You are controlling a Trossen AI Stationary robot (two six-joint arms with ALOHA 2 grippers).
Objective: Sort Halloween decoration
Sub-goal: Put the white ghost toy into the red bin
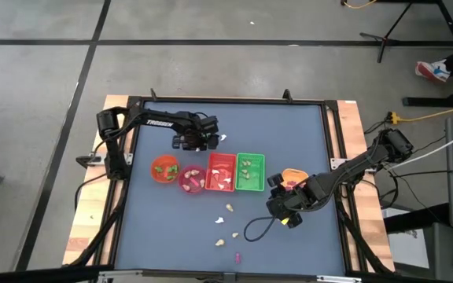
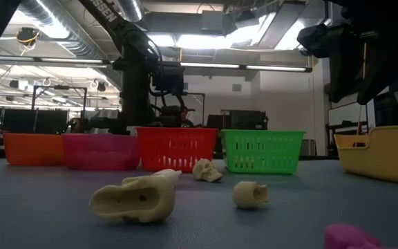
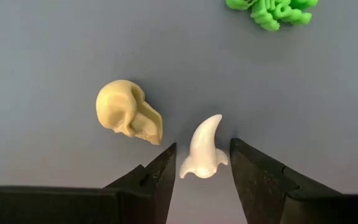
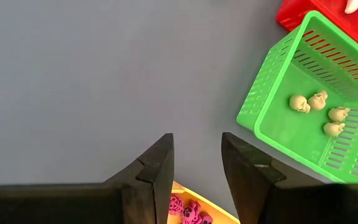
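A white fang-shaped trinket (image 3: 204, 149) lies on the blue table between the open fingers of my left gripper (image 3: 202, 146), which points straight down over it at the table's far middle (image 1: 208, 138). The fingers stand on either side of the fang without plainly touching it. A cream skull (image 3: 129, 112) and a green trinket (image 3: 272, 12) lie close by. More cream pieces (image 1: 230, 208) and a magenta one (image 1: 237, 256) lie loose toward the near edge. My right gripper (image 4: 196, 165) hangs open above the yellow tray's (image 1: 293, 176) edge, empty.
A row of containers crosses the table's middle: orange bowl (image 1: 164, 168), pink bowl (image 1: 191, 180), red tray (image 1: 221, 173) and green tray (image 4: 316, 93), which holds several cream skulls. The yellow tray holds magenta skulls (image 4: 188, 211). A black cable (image 1: 258, 228) loops near my right gripper.
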